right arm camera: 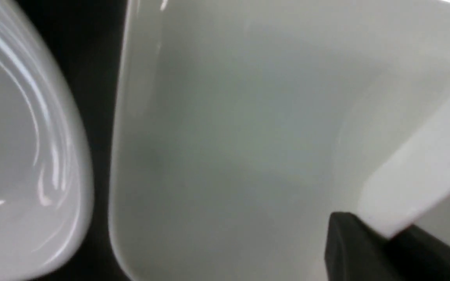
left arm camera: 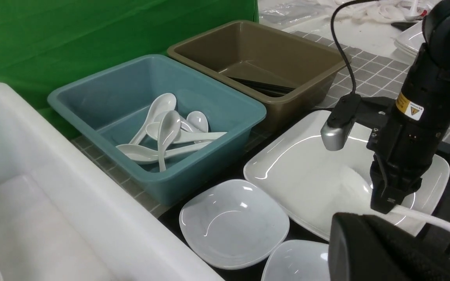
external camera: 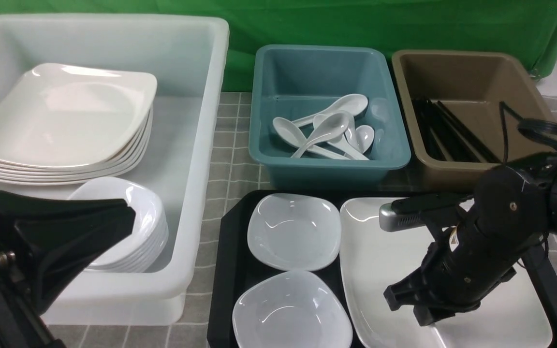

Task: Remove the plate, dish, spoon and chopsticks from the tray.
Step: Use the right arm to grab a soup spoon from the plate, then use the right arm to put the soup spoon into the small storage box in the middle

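Observation:
The black tray [external camera: 225,270] holds two small white dishes [external camera: 293,232] [external camera: 290,311] and the large white plate [external camera: 380,261]. A white spoon [left arm camera: 352,185] lies in the plate, its handle pointing off the plate's rim. My right gripper [external camera: 409,302] reaches down onto the plate and is closing on that spoon's handle [right arm camera: 424,175]. My left gripper [external camera: 131,217] hangs shut and empty over the white tub, away from the tray. Black chopsticks [external camera: 447,130] lie in the brown tub; on the tray none are in view.
A large white tub [external camera: 201,145] at the left holds stacked plates [external camera: 65,125] and stacked dishes [external camera: 148,227]. A teal tub [external camera: 329,164] with several spoons and a brown tub [external camera: 472,72] stand behind the tray. A green cloth hangs at the back.

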Action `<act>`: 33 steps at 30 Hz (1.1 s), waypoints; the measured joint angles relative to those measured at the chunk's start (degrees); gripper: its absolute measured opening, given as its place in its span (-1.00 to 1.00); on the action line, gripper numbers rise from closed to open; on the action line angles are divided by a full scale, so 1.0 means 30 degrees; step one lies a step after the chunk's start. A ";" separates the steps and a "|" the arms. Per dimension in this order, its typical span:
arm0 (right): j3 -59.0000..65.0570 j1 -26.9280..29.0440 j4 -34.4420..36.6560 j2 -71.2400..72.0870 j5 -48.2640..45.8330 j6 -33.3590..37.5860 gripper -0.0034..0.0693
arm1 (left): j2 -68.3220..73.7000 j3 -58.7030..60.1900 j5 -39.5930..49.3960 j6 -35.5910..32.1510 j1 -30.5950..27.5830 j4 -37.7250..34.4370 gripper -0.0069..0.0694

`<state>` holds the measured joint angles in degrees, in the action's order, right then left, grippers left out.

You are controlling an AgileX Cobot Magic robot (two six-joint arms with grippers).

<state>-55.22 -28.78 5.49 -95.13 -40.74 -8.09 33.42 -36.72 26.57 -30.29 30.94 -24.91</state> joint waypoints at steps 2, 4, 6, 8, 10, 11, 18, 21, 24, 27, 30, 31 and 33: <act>-0.0803 0.0000 0.0022 0.0254 -0.1021 0.0382 -0.74 | 0.0000 0.0000 0.0000 0.0000 0.0000 0.0001 -0.80; -0.1651 0.0000 0.0022 0.0782 -0.1894 0.0564 -0.74 | 0.0000 0.0000 -0.0280 0.0000 0.0000 0.0001 -0.80; -0.2542 0.0000 0.0022 0.1331 -0.2113 0.0689 -0.74 | 0.0000 0.0000 -0.0765 0.0000 0.0000 0.0001 -0.80; -0.3676 0.0055 0.0042 0.1699 -0.1989 0.1076 -0.75 | 0.0000 0.0000 -0.1293 -0.0016 0.0000 -0.0067 -0.80; -0.4978 0.0297 0.0159 0.1739 -0.1456 0.1541 -0.74 | 0.0000 0.0000 -0.1770 -0.0016 0.0000 -0.0067 -0.80; -0.5271 0.0334 0.0156 0.1714 -0.1375 0.1635 -0.74 | 0.0000 0.0000 -0.1811 -0.0016 0.0000 -0.0067 -0.80; -1.1157 0.2186 0.0197 -0.1635 0.3472 0.2552 -0.74 | 0.0000 0.0000 -0.2022 -0.0016 0.0000 -0.0143 -0.80; -1.2930 0.2622 0.0197 -0.4035 0.6148 0.2518 -0.74 | 0.0000 0.0000 -0.2037 -0.0016 0.0000 -0.0157 -0.80; -1.4372 0.2882 0.0197 -0.6163 0.7867 0.2495 -0.68 | 0.0000 0.0000 -0.2037 -0.0016 0.0000 -0.0157 -0.80; -1.5381 0.3051 0.0197 -0.8020 0.7942 0.2495 -0.39 | 0.0000 0.0000 -0.2011 -0.0016 0.0000 -0.0157 -0.80; -1.5631 0.3200 0.0197 -0.8648 0.6657 0.2533 0.07 | 0.0000 0.0000 -0.1777 -0.0016 0.0000 -0.0157 -0.80; -1.5654 0.3242 0.0172 -0.8591 0.5975 0.2533 0.20 | 0.0000 0.0000 -0.1687 -0.0016 0.0000 -0.0157 -0.80; -1.5798 0.3261 -0.0010 -0.8330 0.5008 0.2697 0.31 | 0.0000 0.0000 -0.1579 -0.0016 0.0000 -0.0157 -0.80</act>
<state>-102.62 -18.99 5.46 -120.12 -25.72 0.00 33.42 -36.72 21.83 -30.34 30.94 -25.38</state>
